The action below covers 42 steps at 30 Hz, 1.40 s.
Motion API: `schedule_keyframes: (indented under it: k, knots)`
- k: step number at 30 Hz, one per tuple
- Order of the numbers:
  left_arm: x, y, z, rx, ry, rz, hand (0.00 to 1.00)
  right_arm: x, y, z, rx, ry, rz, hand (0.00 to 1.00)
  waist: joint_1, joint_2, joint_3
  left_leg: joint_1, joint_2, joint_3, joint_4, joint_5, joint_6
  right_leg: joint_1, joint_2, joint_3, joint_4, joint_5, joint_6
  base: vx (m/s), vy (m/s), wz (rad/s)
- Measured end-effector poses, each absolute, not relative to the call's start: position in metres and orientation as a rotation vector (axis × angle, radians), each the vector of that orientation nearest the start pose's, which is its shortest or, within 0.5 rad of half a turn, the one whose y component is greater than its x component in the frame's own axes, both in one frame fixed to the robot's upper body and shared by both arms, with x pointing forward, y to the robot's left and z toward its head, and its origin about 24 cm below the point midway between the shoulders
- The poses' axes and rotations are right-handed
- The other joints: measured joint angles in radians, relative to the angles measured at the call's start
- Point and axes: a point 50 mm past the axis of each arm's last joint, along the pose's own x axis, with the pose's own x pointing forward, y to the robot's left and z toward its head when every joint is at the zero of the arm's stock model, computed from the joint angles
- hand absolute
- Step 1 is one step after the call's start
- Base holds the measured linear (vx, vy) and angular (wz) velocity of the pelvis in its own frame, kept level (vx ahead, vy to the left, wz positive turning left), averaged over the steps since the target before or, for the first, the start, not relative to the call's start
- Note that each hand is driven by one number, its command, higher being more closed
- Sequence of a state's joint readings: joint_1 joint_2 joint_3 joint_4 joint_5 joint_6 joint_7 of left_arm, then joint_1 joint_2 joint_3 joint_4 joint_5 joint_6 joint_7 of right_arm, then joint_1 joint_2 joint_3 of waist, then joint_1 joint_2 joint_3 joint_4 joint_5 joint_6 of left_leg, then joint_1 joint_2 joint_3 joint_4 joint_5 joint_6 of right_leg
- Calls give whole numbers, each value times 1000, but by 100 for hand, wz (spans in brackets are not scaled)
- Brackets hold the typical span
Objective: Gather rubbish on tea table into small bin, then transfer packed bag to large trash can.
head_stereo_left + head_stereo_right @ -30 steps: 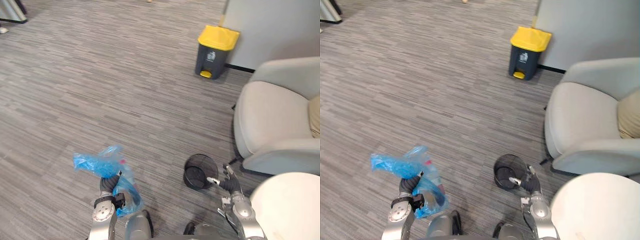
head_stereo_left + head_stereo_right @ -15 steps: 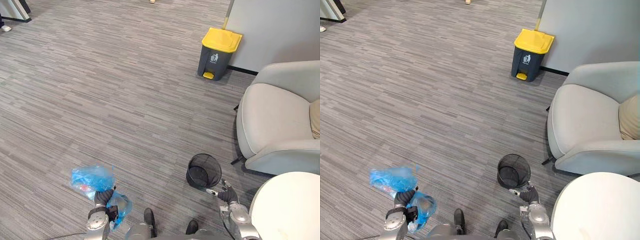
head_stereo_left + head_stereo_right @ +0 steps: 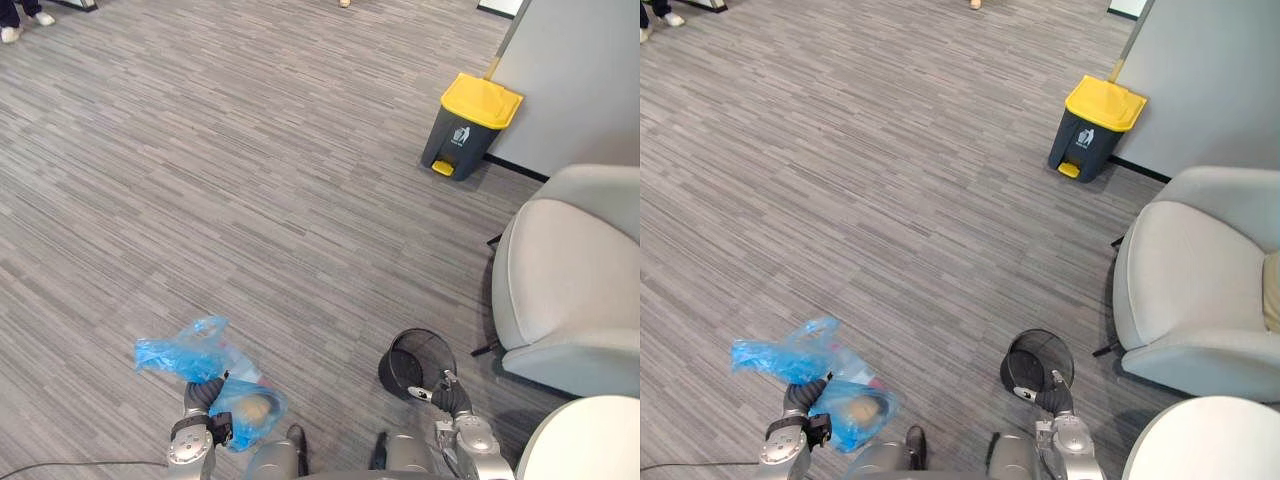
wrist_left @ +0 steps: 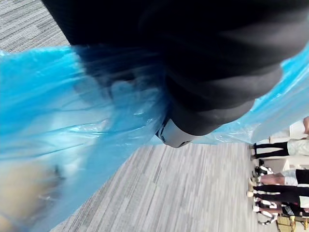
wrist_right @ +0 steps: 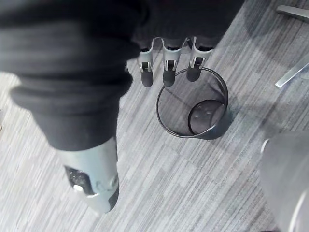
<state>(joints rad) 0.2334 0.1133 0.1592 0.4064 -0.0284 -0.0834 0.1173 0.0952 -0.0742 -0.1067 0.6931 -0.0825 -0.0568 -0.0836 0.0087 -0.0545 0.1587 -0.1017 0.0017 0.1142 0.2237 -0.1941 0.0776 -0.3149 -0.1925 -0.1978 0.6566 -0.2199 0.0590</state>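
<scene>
My left hand [image 3: 203, 392] is shut on the gathered neck of a blue plastic bag [image 3: 246, 418], low at the left above the floor. The bag's loose top [image 3: 780, 355] flares above the hand, and its full part hangs below with pale rubbish showing through. Up close, the bag [image 4: 67, 121] wraps round the hand's dark cover [image 4: 207, 72]. My right hand [image 3: 452, 399] hangs open and holds nothing, its fingers [image 5: 164, 67] straight above the rim of the small black mesh bin [image 5: 193, 104], which stands bare on the floor [image 3: 417, 358]. The large grey trash can with a yellow lid [image 3: 469, 126] stands far ahead by the wall.
A light grey armchair [image 3: 570, 290] stands at the right, just past the small bin. A round white table [image 3: 592, 443] shows at the lower right corner. Grey striped carpet stretches between me and the trash can. People's legs [image 4: 277, 179] and shoes [image 3: 25, 12] stand far off.
The camera has shifted, so the trash can and armchair sit further right. My left hand with the bag is lower than a second ago. The right hand stays by the small bin.
</scene>
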Motion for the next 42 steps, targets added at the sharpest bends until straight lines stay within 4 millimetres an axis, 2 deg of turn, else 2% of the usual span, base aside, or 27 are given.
schedule_keyframes:
  k: [3,5,6,7,8,10,12,13,14,15,18,19,20,21,22,23,25,26,29,30,31,34,35,37,38,39,42]
  knots:
    - [161,232,-76,97,517,347,100,155,-204,-119,-146,756,-199,0,-11,-3,5,44,-1,-14,-14,-32,-3,-40,53,-75,-180,18,0,314,-24,22]
    - [162,234,-74,102,511,347,100,149,-206,-122,-147,779,-205,0,-24,-8,3,85,-11,-29,-25,-51,-26,-31,88,-87,-326,84,-39,410,-85,40]
    - [162,235,-74,106,511,347,100,143,-209,-123,-148,794,-215,0,-33,-12,0,113,-15,-48,-27,-75,-45,-18,98,-85,-341,157,-100,392,-107,46]
    - [163,234,-74,104,511,346,100,139,-211,-124,-146,801,-225,0,-40,-10,-7,134,-9,-62,-27,-84,-57,-7,99,-96,-335,182,-111,544,-134,54]
    - [164,233,-74,103,507,340,100,135,-213,-124,-139,807,-242,0,-47,17,-10,143,18,-65,-22,-77,-77,15,113,-129,-330,153,-116,584,-148,42]
    - [168,230,-72,96,494,333,100,141,-214,-118,-135,767,-250,0,-47,31,-4,133,47,-47,57,-61,-139,58,128,-155,-335,125,-128,556,-161,18]
    - [167,224,-71,68,485,337,100,151,-216,-105,-132,689,-259,0,-42,49,2,32,116,11,435,-29,-211,191,171,-154,-392,119,-139,513,-116,-3]
    - [167,222,-70,62,477,336,100,154,-216,-101,-126,667,-263,0,-39,49,2,1,140,32,537,-35,-201,228,183,-141,-410,113,-146,543,-45,-30]
    - [168,220,-68,51,463,336,100,162,-217,-94,-120,623,-267,0,-21,48,2,-50,168,66,667,-59,-161,284,197,-103,-444,100,-151,412,-10,-54]
    - [169,218,-66,43,452,336,100,168,-217,-88,-116,585,-270,0,-5,46,2,-114,177,90,732,-89,-111,325,199,-61,-474,84,-144,460,29,-62]
    - [168,218,-65,32,448,347,100,177,-216,-83,-106,554,-272,0,43,40,6,-260,188,85,669,-127,-51,373,190,60,-507,46,-119,336,149,-90]
    - [167,218,-65,32,451,349,100,180,-213,-82,-99,548,-269,0,53,39,9,-283,185,64,629,-126,-52,381,185,80,-506,37,-112,305,255,-102]
    - [167,217,-66,29,456,348,100,180,-211,-83,-89,552,-270,0,66,36,11,-312,170,6,513,-109,-80,388,166,119,-488,9,-79,310,305,-100]
    - [166,215,-67,20,461,350,100,177,-211,-84,-91,563,-272,0,66,53,7,-293,168,-72,324,-51,-154,379,158,150,-443,-41,-26,293,331,-102]
    - [164,212,-68,11,467,351,100,176,-214,-84,-99,562,-276,0,64,79,1,-281,187,-101,245,-1,-194,381,169,163,-421,-68,-9,312,386,-85]
    - [163,212,-71,11,484,350,100,173,-210,-90,-82,599,-286,0,58,67,-4,-270,169,-64,280,32,-180,379,138,191,-383,-107,17,269,316,-63]
    - [166,214,-66,20,459,350,100,160,-203,-97,-65,638,-283,0,60,0,-38,-243,133,22,285,-21,-149,364,65,214,-378,-105,43,424,326,-80]
    - [166,215,-65,21,453,350,100,159,-203,-97,-63,641,-285,0,61,-9,-43,-228,131,54,296,-42,-131,362,48,230,-372,-96,51,373,252,-84]
    - [164,216,-66,31,466,342,100,162,-200,-97,-64,635,-279,0,59,-17,-47,-138,132,156,287,-93,-95,293,9,248,-189,-63,110,367,253,-101]
    - [164,216,-66,36,471,337,100,163,-200,-97,-65,634,-276,0,57,-5,-40,-83,128,191,250,-101,-85,203,-4,250,-13,-21,144,314,142,-71]
    - [168,214,-64,37,463,328,100,164,-199,-97,-69,635,-270,0,43,2,-34,-22,125,204,211,-108,-77,133,-3,228,145,-19,142,314,105,-54]
    - [166,221,-64,60,465,337,100,160,-198,-103,-69,668,-265,0,26,26,-19,94,128,236,126,-117,-92,24,0,115,258,-59,71,301,2,-30]
    - [166,224,-63,72,466,337,100,161,-197,-104,-69,674,-263,0,23,27,-19,130,134,252,100,-125,-106,-33,0,43,233,-75,42,347,-74,-30]
    - [165,230,-66,91,486,342,100,164,-197,-108,-71,697,-255,0,3,23,-18,173,141,261,67,-131,-123,-93,2,-69,99,-69,26,440,-152,-11]
    - [165,233,-71,96,508,347,100,161,-199,-112,-80,724,-253,0,2,16,-19,207,135,262,38,-124,-135,-106,22,-131,-68,-4,-16,536,-174,13]
    - [166,233,-76,90,534,351,100,156,-206,-116,-102,756,-260,0,-7,18,-18,238,133,233,16,-126,-154,-81,49,-139,-144,120,-107,478,-118,7]
    - [167,234,-78,79,544,363,100,164,-222,-113,-139,750,-279,0,0,53,-8,234,153,165,4,-43,-171,-61,86,-151,-168,96,-133,392,-137,-23]
